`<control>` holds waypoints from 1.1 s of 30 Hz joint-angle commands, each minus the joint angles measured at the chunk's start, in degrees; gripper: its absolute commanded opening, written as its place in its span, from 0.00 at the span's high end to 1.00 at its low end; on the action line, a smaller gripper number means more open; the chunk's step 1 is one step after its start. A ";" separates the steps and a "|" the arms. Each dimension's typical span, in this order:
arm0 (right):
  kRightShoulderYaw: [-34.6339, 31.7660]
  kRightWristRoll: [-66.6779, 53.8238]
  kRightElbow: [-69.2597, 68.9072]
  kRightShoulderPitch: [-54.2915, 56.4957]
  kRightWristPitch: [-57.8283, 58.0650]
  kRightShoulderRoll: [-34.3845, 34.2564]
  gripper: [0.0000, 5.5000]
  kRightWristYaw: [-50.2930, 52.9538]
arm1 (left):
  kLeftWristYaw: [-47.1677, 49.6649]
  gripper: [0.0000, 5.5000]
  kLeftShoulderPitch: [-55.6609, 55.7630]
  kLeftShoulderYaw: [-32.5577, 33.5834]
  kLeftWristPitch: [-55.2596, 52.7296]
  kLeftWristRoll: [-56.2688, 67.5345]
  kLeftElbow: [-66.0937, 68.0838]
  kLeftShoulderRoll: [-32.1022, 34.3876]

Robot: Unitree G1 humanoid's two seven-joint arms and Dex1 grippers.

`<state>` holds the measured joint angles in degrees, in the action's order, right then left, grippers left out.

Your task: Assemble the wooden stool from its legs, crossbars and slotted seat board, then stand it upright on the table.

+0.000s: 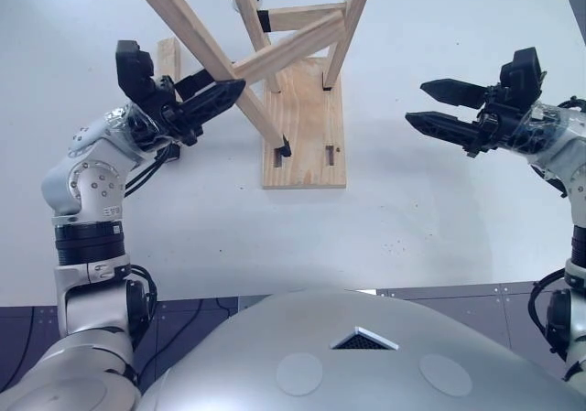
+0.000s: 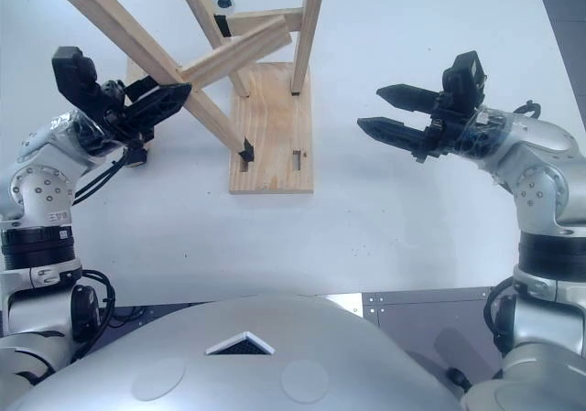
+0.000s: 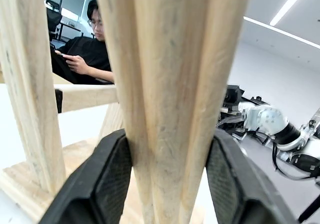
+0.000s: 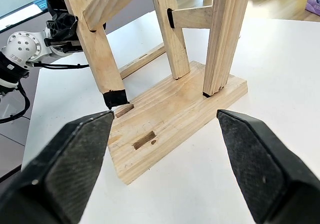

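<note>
The slotted seat board [image 1: 309, 123] lies flat on the white table [image 1: 412, 219]. Two legs [image 1: 341, 27] stand in its far slots, joined by a crossbar [image 1: 307, 16]. A third leg [image 1: 197, 36] leans steeply to the left, its black-tipped foot [image 1: 285, 146] at a near slot [image 4: 123, 110], with a diagonal crossbar [image 1: 288, 49] fixed to it. My left gripper [image 1: 222, 92] is shut on this tilted leg at mid-length, a finger [image 3: 112, 176] on either side. My right gripper [image 1: 417, 102] hangs open to the right of the board, apart from it.
One near slot [image 4: 144, 140] in the board is empty. A loose wooden piece [image 1: 168, 59] lies on the table behind my left arm. A small round object [image 2: 220, 2] sits at the far edge. Bare table stretches to the board's right and front.
</note>
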<state>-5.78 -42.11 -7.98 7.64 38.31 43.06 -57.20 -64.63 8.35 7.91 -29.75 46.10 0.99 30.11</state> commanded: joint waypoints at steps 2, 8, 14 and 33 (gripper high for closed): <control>0.18 1.02 0.02 0.13 -0.75 -1.51 0.31 0.27 | -2.78 0.63 -0.40 -1.56 3.87 -4.70 2.44 0.84; 0.98 2.55 1.19 1.08 -1.12 -2.30 0.31 -0.46 | -3.34 0.63 -0.60 -0.44 4.41 -5.28 2.30 1.47; 1.47 3.44 0.91 -0.22 -1.66 -2.86 0.31 -0.53 | -4.14 0.63 -0.25 0.00 3.41 -4.60 1.51 2.66; 1.49 5.11 -0.67 -3.69 -4.04 -4.49 0.31 0.71 | -13.05 0.63 4.71 -13.48 17.41 -20.85 4.44 8.83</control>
<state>-4.27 -37.67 -7.32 4.62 34.86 38.83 -57.17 -78.68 14.28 -3.01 -12.02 30.31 4.48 37.79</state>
